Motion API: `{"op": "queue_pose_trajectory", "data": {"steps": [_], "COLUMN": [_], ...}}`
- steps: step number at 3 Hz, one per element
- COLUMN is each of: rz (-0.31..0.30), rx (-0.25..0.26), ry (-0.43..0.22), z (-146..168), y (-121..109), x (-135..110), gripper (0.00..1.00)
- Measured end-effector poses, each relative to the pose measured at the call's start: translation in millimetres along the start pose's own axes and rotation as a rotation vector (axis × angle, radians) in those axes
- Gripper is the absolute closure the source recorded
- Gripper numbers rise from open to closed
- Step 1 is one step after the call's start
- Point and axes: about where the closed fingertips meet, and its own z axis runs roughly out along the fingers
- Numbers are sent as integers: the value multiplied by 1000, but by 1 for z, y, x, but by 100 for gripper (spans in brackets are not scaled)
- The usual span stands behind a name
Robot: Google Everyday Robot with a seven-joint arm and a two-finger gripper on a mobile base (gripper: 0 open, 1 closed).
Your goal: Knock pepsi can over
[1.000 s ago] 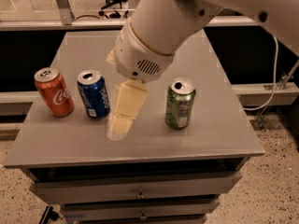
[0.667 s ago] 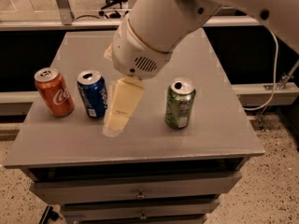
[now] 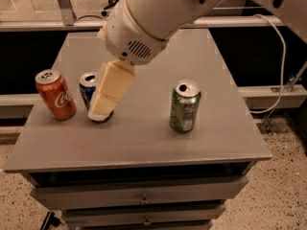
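Observation:
The blue pepsi can (image 3: 87,90) stands upright on the grey table (image 3: 144,138), left of the middle. Most of it is hidden behind my gripper. My gripper (image 3: 100,113), a cream-coloured finger assembly below the large white wrist, slants down to the left. Its tip is right in front of the can's lower part, not touching it. Only the can's silver top and a strip of its left side show.
An orange-red Coca-Cola can (image 3: 55,94) stands just left of the pepsi can, upright. A green can (image 3: 184,106) stands upright to the right of the middle. The table has drawers below its front edge. A white cable hangs at the right.
My gripper has moved left, from the gap between the pepsi and green cans to right in front of the pepsi can, now covering most of it. The cans have not visibly moved.

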Motion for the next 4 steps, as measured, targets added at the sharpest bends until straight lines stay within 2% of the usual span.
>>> {"op": "queue_pose_trajectory", "data": {"steps": [1, 3, 4], "rz": [-2, 6, 19], "rx": [29, 42, 37], "ry": [-51, -123, -136], "z": [4, 39, 62], "y": [-24, -80, -92], "x": [-15, -33, -35], "gripper": [0, 0, 0]}}
